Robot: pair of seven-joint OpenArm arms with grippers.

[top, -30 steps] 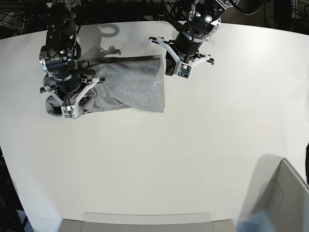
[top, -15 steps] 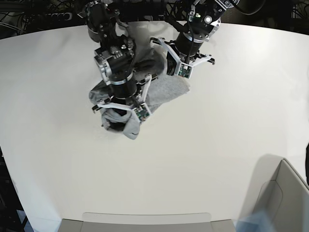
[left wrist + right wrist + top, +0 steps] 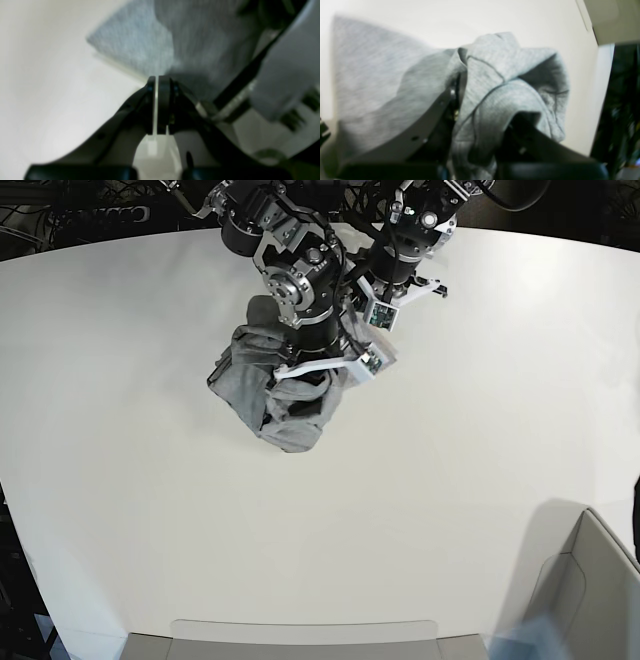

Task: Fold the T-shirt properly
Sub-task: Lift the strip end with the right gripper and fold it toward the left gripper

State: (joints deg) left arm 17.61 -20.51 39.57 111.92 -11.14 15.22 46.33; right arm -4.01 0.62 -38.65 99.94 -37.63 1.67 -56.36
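The heather-grey T-shirt [image 3: 245, 375] lies bunched in a heap at the far middle of the white table [image 3: 150, 480]. My right gripper [image 3: 308, 385] hangs over that heap, shut on a gathered fold of it. In the right wrist view the cloth [image 3: 500, 75] drapes over both fingers and hides the tips. My left gripper [image 3: 378, 315] sits just behind and to the right, close against the right arm. In the left wrist view its jaws [image 3: 156, 82] are shut, with a thin bright slit and no cloth between them, at the edge of the shirt [image 3: 140, 45].
The right arm's white frame [image 3: 287, 62] crowds the left gripper's side. A grey bin [image 3: 590, 580] stands at the near right corner. A shallow tray [image 3: 300, 635] lies along the near edge.
My right arm has swept from the table's left to its far middle, dragging the shirt's end over the rest. The flat shirt is now a heap. The left gripper has barely moved.
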